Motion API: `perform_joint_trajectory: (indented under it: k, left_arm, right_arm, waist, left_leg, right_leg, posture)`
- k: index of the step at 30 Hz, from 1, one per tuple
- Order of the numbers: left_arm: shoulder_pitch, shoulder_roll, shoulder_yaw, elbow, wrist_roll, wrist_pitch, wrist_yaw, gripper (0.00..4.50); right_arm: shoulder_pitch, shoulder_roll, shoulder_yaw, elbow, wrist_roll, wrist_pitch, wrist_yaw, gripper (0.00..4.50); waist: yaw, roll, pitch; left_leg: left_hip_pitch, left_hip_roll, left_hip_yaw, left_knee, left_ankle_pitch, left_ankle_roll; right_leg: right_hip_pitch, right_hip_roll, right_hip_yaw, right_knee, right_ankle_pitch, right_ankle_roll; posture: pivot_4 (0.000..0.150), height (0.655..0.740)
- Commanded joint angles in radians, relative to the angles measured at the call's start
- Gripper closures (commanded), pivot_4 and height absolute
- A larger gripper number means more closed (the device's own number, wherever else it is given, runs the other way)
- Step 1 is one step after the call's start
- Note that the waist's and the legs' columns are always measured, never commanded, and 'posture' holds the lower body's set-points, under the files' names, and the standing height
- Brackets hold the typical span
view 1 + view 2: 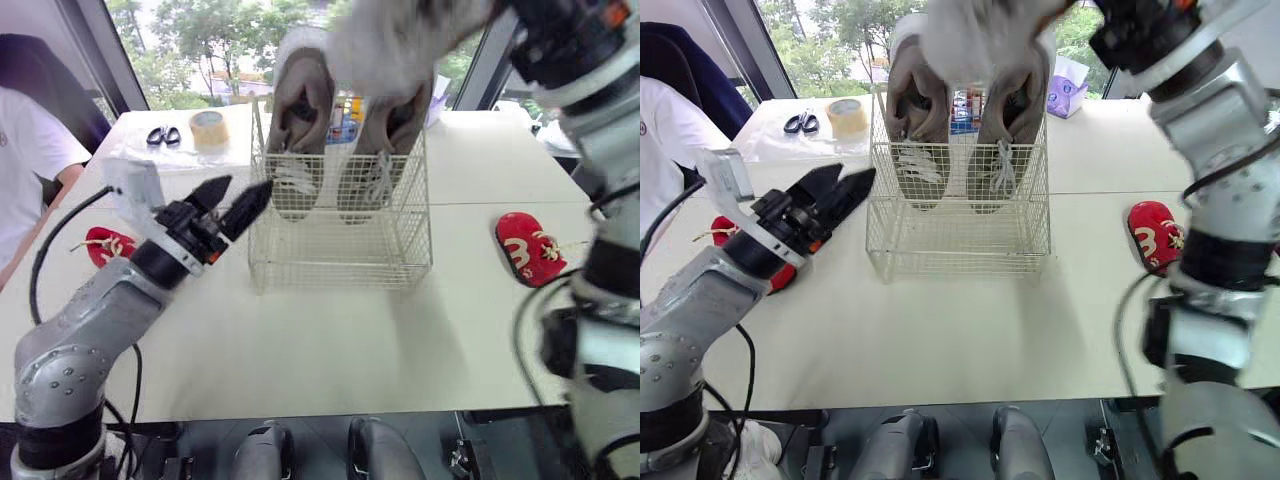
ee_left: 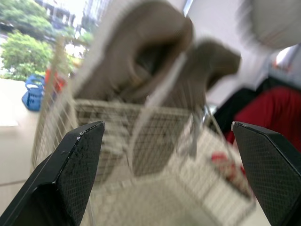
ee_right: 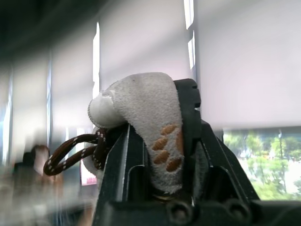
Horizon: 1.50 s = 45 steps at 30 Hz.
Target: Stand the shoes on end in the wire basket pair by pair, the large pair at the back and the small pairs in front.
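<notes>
The wire basket (image 1: 340, 255) stands in the middle of the white table (image 1: 330, 340). Two large tan shoes stand on end against its back wall, one on the left (image 1: 300, 110) and one on the right (image 1: 395, 125), toes down and heels above the rim, side by side. The front part of the basket holds no shoes. The right gripper (image 3: 157, 141) is raised high above the back of the basket, its two black fingers clamped on a small grey shoe (image 3: 136, 101) with orange paw marks on its fabric and a brown lace (image 3: 70, 157) looping out to one side. The left gripper (image 1: 248, 186) hangs just beside the basket's left wall, near its top edge, with its fingers (image 2: 75, 165) spread wide apart and nothing between them. A small red shoe (image 1: 530, 250) lies on the table to the right of the basket, well apart from it, and another red shoe (image 1: 108, 245) lies to the left, partly behind the left arm. At the far left of the table sit a roll of tape (image 1: 208, 128) and a pair of scissors (image 1: 163, 136). A person in a white shirt (image 1: 25, 150) is at the table's left edge.
</notes>
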Motion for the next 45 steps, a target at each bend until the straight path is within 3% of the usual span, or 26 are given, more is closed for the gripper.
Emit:
perform_joint_trajectory:
  k: [1, 11, 20, 28, 34, 39, 42, 45]
  left_arm:
    - [0.035, 0.044, 0.015, -0.036, -0.005, 0.003, -0.043, 0.06]
    - [0.045, 0.049, -0.009, -0.013, -0.02, -0.001, -0.087, 0.06]
    - [0.061, 0.062, 0.006, 0.024, 0.011, -0.007, -0.13, 0.06]
    - [0.071, 0.062, 0.012, 0.032, 0.024, -0.003, -0.13, 0.0]
    - [0.087, 0.076, 0.033, 0.043, 0.019, 0.003, -0.137, 0.0]
    - [0.085, 0.131, 0.104, 0.08, -0.016, 0.007, -0.168, 0.0]
    - [0.046, 0.184, 0.158, 0.144, -0.043, 0.021, -0.152, 0.0]
    - [-0.038, 0.309, 0.169, 0.289, 0.045, 0.077, -0.125, 0.0]
  right_arm:
    - [-0.052, -0.102, 0.091, 0.11, -0.189, -0.064, 0.281, 3.86]
    - [-0.095, -0.074, 0.181, 0.319, -0.43, -0.195, 0.574, 3.86]
    - [-0.125, 0.038, 0.216, 0.541, -0.579, -0.315, 0.691, 3.86]
    - [-0.153, 0.069, 0.2, 0.671, -0.653, -0.384, 0.736, 0.11]
    - [-0.129, 0.029, 0.146, 0.537, -0.597, -0.247, 0.748, 0.01]
    - [-0.067, -0.028, 0.018, 0.221, -0.424, 0.047, 0.643, 0.01]
    - [-0.036, -0.046, -0.053, 0.11, -0.387, 0.102, 0.54, 0.01]
    - [-0.019, -0.097, -0.111, 0.04, -0.344, 0.181, 0.478, 0.01]
  waist:
    - [0.001, 0.0, 0.0]
    - [-0.009, 0.001, 0.0]
    - [-0.01, 0.001, 0.0]
    - [-0.012, 0.001, 0.001]
    - [-0.013, 0.001, 0.001]
    - [-0.008, 0.001, 0.001]
    - [-0.01, 0.001, 0.001]
    - [-0.007, 0.001, 0.001]
  left_leg:
    - [0.0, 0.001, 0.0, -0.001, 0.0, 0.0]
    - [-0.002, 0.002, 0.0, -0.001, 0.0, -0.001]
    - [-0.002, 0.002, 0.0, 0.0, 0.0, -0.001]
    - [-0.002, 0.002, 0.001, 0.0, 0.004, -0.007]
    - [-0.002, 0.002, 0.001, 0.0, 0.004, -0.008]
    - [-0.002, 0.002, 0.0, 0.0, 0.004, -0.008]
    - [-0.002, 0.002, 0.0, 0.0, 0.001, -0.003]
    - [-0.002, 0.002, -0.001, 0.0, 0.0, -0.003]
  right_leg:
    - [0.0, 0.001, 0.0, -0.001, 0.0, -0.001]
    - [0.001, 0.002, 0.0, -0.006, 0.001, 0.002]
    - [0.002, 0.002, 0.0, -0.007, 0.002, 0.001]
    - [0.002, 0.002, 0.0, -0.007, 0.003, 0.002]
    - [0.001, 0.002, 0.0, -0.007, 0.003, 0.002]
    - [0.001, 0.001, -0.001, -0.006, 0.003, 0.002]
    - [0.001, -0.001, -0.001, -0.007, 0.001, -0.002]
    - [0.001, -0.002, -0.003, -0.007, 0.001, -0.003]
  posture:
    - [0.15, 0.74]
    - [0.15, 0.74]
    - [0.15, 0.74]
    - [0.15, 0.74]
    - [0.15, 0.74]
    - [0.15, 0.74]
    - [0.15, 0.74]
    - [0.15, 0.74]
